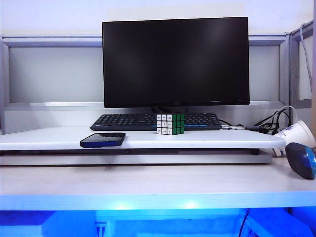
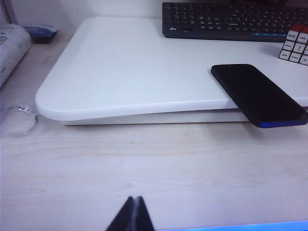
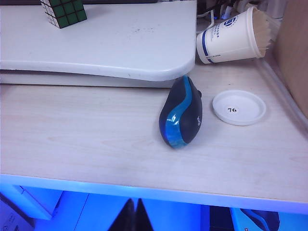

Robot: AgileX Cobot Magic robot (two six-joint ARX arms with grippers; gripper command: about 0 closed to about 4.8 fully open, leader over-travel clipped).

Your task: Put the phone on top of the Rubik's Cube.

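So the phone (image 1: 102,140) is lying flat on the white riser (image 1: 49,138), lower left of centre in the exterior view, with its near end poking out past the riser's front edge. In the left wrist view you can see that overhang clearly, the dark blue rim hanging over the desk (image 2: 144,168). The cube (image 1: 170,124) sits on the same riser, near the middle of the exterior frame, just in front of the keyboard (image 1: 123,121) and under the monitor (image 1: 175,61). Phone and cube are apart, nothing touching, cube top is bare.

Neither arm shows up in the exterior shot. The left claw (image 2: 134,214) is only a dark tip at the bottom edge of its wrist picture, over bare desk, well short of the phone, fingers pressed together. Right claw (image 3: 132,215) is the same deal, a dark point at the bottom edge of its picture, pinched closed on nothing, hanging off the desk's front edge.

Off to the right there's a blue mouse (image 3: 182,114) tipped on its side, a paper cup (image 3: 231,34) lying over, and a small white lid (image 3: 239,107) with what looks like "76" on it.
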